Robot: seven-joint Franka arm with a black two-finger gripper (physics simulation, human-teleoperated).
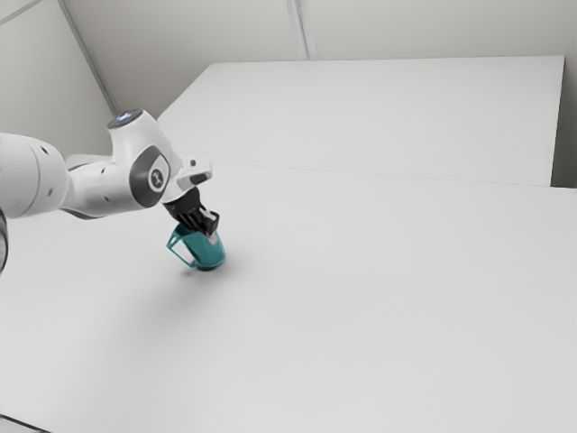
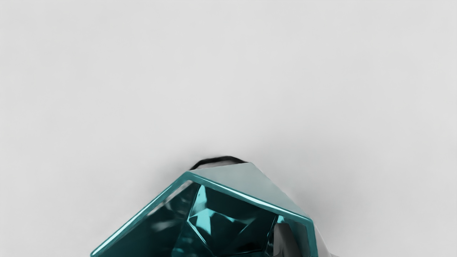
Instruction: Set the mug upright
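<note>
The teal mug (image 1: 204,252) stands tilted on its dark base end at the table, its mouth leaning toward the exterior view's upper left and its angular handle on that view's left. At its rim is my gripper (image 1: 206,227), pointing down. From the wrist view, I look into the mug (image 2: 232,221), whose rim is angular and whose inside is shiny. One dark finger of the gripper (image 2: 311,246) reaches inside against the wall, the other lies outside it, largely hidden; the wall is pinched between them.
The white table (image 1: 379,298) extends around the mug. A raised white panel (image 1: 379,117) stands beyond the table's far side, with pale walls behind. A dark cable (image 1: 25,423) crosses the exterior view's lower left corner.
</note>
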